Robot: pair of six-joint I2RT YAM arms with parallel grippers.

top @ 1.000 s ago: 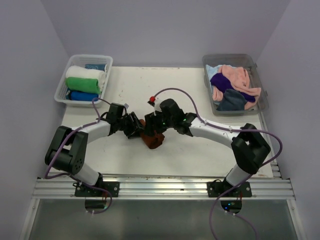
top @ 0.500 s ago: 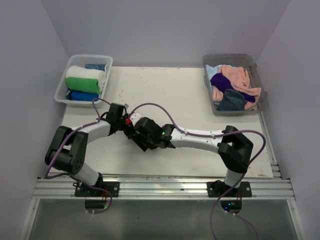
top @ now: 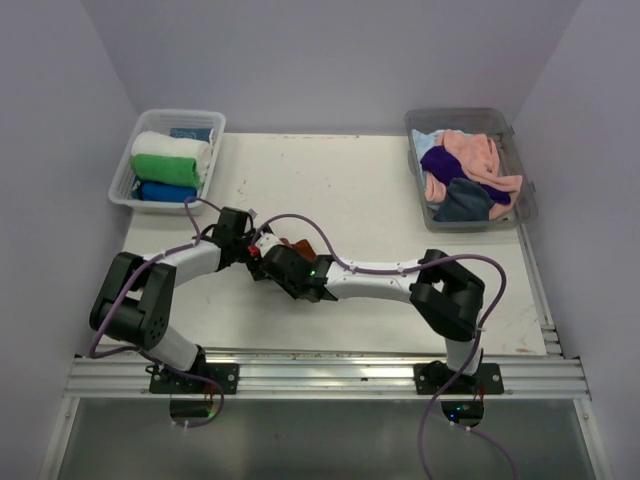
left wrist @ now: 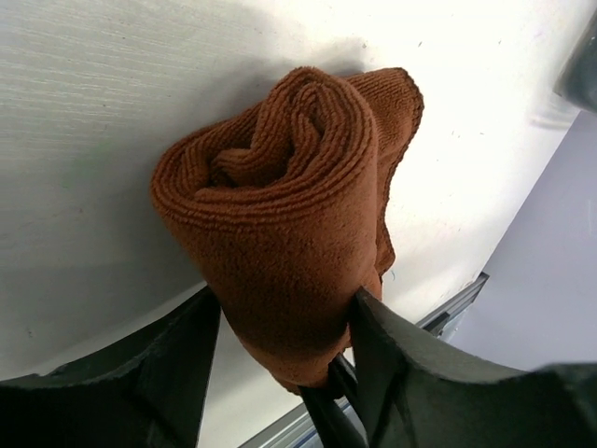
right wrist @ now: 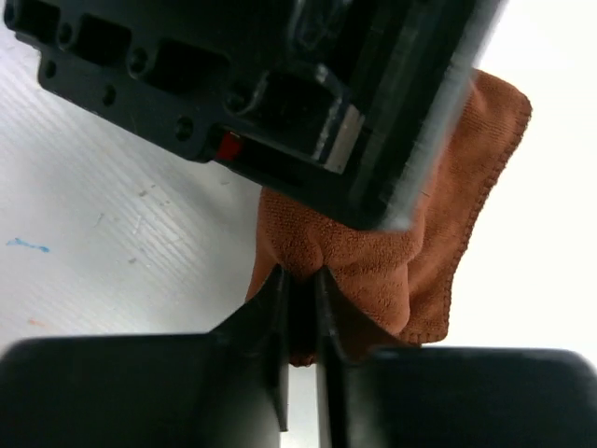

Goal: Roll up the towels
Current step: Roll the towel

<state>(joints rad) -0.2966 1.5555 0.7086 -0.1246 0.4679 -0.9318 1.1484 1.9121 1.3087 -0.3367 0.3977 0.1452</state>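
A brown towel [left wrist: 280,187] lies rolled into a thick cylinder on the white table. My left gripper [left wrist: 284,297] straddles the roll's near end, both fingers pressed against its sides. My right gripper [right wrist: 298,275] is shut, pinching a small fold of the same brown towel [right wrist: 466,177] between its tips. Just above that fold is the left gripper's black body [right wrist: 261,84]. From above, the two grippers meet left of centre, left gripper [top: 256,256] and right gripper [top: 272,262]. Only a sliver of the brown towel [top: 298,245] shows behind them.
A white bin [top: 128,170] at the back left holds rolled towels, white, green and blue. A clear bin [top: 530,195] at the back right holds loose pink, purple and dark towels. The metal rail [top: 320,375] runs along the table's near edge.
My right arm came down to the towel and its jaws closed on a fold of it. The left gripper stayed on the roll, and the towel is now mostly covered from above.
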